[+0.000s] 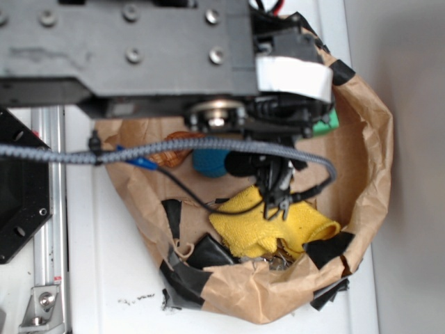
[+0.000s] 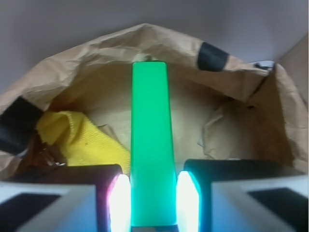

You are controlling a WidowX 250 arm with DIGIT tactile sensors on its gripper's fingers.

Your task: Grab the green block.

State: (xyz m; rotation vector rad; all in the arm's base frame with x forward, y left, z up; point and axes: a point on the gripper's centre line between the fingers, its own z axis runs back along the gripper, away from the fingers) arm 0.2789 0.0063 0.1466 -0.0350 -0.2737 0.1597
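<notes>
The green block stood lengthwise between the gripper fingers, pressed on both long sides and clamped there — held above the crumpled brown paper nest, with the yellow cloth lying to its left.
</notes>
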